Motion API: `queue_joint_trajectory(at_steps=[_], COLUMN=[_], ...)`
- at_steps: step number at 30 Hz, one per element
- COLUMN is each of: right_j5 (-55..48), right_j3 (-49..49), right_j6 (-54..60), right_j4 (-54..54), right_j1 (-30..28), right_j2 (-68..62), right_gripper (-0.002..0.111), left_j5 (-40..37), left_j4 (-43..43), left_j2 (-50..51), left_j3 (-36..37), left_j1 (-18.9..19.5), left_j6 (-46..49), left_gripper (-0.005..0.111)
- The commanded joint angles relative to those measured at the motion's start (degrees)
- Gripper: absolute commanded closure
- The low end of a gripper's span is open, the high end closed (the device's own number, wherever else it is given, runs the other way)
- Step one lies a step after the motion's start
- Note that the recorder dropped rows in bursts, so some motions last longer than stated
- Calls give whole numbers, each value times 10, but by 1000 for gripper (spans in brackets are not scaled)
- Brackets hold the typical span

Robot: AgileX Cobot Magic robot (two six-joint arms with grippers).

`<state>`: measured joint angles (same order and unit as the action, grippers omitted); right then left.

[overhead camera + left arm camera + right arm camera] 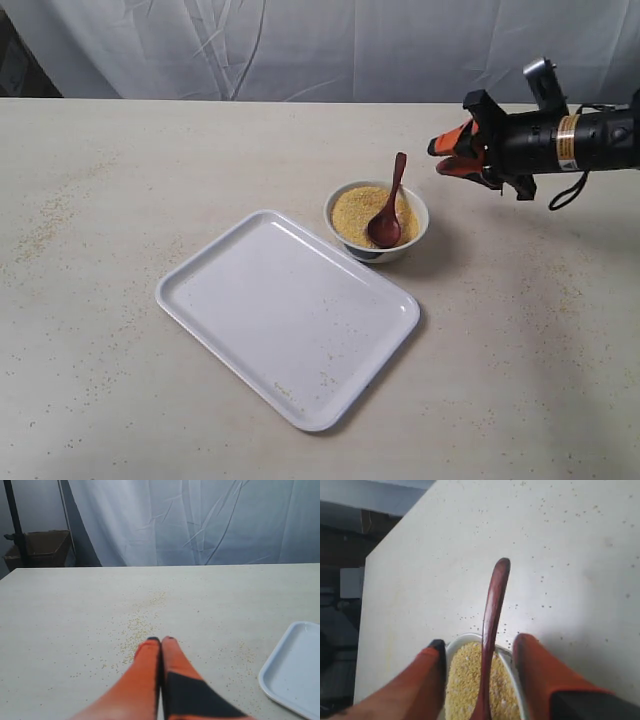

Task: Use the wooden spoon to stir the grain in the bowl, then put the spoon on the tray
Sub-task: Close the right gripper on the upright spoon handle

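Note:
The small white bowl (381,253) stands just off the far right corner of the white tray (285,310). It holds yellow grain (352,215). The dark wooden spoon (390,205) rests in it, round end in the grain, handle leaning up toward the back. My right gripper (437,158) hovers open to the right of the handle tip, not touching it. In the right wrist view the spoon (492,610) shows between the spread fingers of the gripper (480,642), above the grain (462,680) and the bowl rim (462,639). My left gripper (161,640) is shut and empty over the table.
Loose grains (137,625) lie scattered on the beige tabletop ahead of the left gripper, and a corner of the tray (295,675) shows beside it. A white cloth backdrop (320,45) hangs behind the table. The left arm is outside the exterior view.

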<state>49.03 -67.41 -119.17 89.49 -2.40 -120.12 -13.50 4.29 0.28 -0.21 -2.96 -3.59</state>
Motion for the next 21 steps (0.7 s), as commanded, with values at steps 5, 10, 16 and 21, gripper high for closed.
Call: queue_joint_trajectory(at_steps=[5, 10, 16, 21], right_j5=[66, 83, 100, 84], right_j3=[-108, -139, -171, -175], right_j6=[-14, -14, -14, -14], right_j4=[-13, -38, -77, -97], right_j1=[-1, 11, 32, 37], right_j2=[-114, -157, -186, -186], right_gripper=[50, 50, 64, 99], left_j5=[3, 3, 3, 3], left_j4=[-2, -2, -2, -2], left_j2=[-3, -3, -3, -3], left_j3=[2, 2, 2, 2], left_j1=[0, 0, 0, 0], left_j6=[-2, -2, -2, -2], left_gripper=[107, 107, 107, 107])
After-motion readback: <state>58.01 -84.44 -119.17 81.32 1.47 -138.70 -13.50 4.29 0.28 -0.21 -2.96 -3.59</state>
